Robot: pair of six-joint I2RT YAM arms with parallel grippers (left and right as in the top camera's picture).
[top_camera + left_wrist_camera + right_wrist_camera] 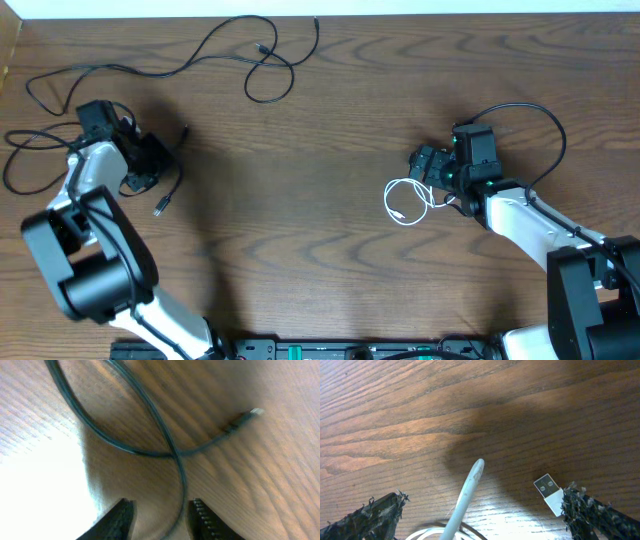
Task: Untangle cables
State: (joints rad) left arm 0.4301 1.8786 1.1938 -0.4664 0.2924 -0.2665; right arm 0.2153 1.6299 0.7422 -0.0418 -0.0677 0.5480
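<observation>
One black cable (176, 182) lies by my left gripper (160, 168), its plug (160, 208) on the table just below. In the left wrist view this cable (150, 415) makes a loop, and one strand runs down between my left gripper's (161, 504) parted jaws without being pinched; its plug (245, 416) rests to the right. A second long black cable (230, 35) snakes along the table's far edge. The white cable (405, 200) is coiled beside my right gripper (422, 165). My right gripper (484, 496) stands wide open over the white cord's end (470, 485), with the white USB plug (549, 491) against its right finger.
The wooden table (300, 200) carries nothing else between the two arms. A thicker black cord (545, 125) arcs off the right arm. Another dark loop (12, 165) lies at the left edge near the left arm's gripper.
</observation>
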